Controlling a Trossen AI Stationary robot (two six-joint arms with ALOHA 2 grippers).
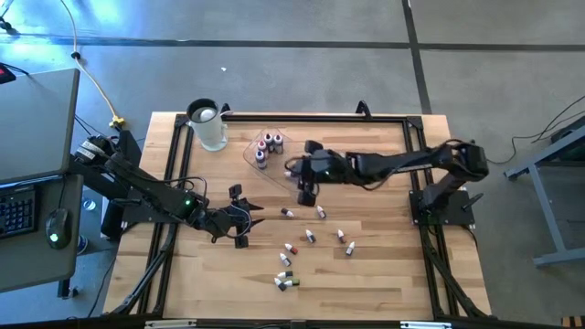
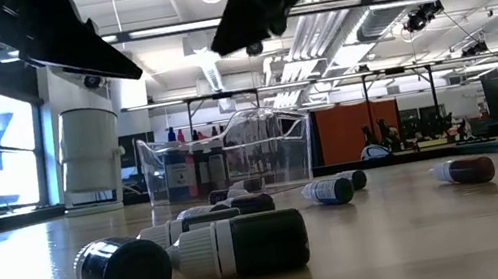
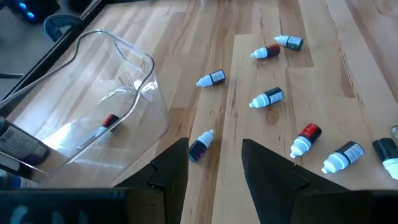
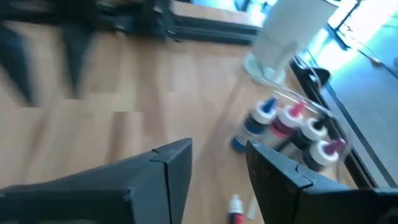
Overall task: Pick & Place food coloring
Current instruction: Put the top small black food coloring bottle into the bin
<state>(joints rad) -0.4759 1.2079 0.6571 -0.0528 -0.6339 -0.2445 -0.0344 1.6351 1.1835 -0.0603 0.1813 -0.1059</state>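
Observation:
Several tiny food coloring bottles (image 1: pixel 311 236) lie on their sides across the wooden table, some close to the low camera (image 2: pixel 236 246). More stand upright in the shallow clear tray (image 1: pixel 265 151), blurred in the right wrist view (image 4: pixel 292 130). My left gripper (image 1: pixel 245 217) hovers open left of the scattered bottles. In its wrist view (image 3: pixel 214 168) a dark bottle with a white cap (image 3: pixel 200 146) lies just ahead of the fingertips, beside the tray (image 3: pixel 118 93). My right gripper (image 1: pixel 306 194) hangs open over the right edge of the tray, fingers (image 4: pixel 217 168) apart, holding nothing.
A large white jug (image 1: pixel 208 123) stands at the table's far left, left of the tray. A black frame rail (image 1: pixel 302 117) runs along the far edge and sides. Bare wood lies along the near edge and at the right. Room with desks and equipment beyond.

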